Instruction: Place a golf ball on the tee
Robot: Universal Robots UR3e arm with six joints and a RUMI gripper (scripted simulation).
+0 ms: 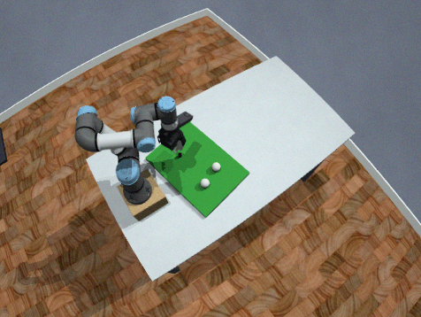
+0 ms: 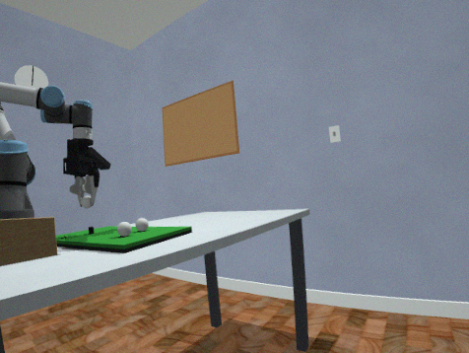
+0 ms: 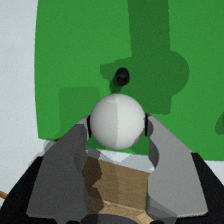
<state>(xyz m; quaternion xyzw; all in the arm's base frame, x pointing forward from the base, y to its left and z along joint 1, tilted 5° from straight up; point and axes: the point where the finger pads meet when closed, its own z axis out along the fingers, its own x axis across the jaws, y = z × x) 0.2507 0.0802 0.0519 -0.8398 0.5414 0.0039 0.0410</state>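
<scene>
Golf ball (image 3: 117,121), hard, light and likely to roll, sits pinched at its widest part in the gripper (image 3: 118,131) above the tee (image 3: 121,76)

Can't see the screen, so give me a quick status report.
Gripper shut on a golf ball, held above the mat. Rubber tee bare. Two balls off to the side. Nothing blocking.

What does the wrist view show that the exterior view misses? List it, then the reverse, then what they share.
Wrist view only: the tool clamps a white ball between its fingers, with the black tee just beyond.

Exterior view only: two more balls on the mat, the table legs and a wall board.

Both: the green mat, the tee and the white table.
</scene>
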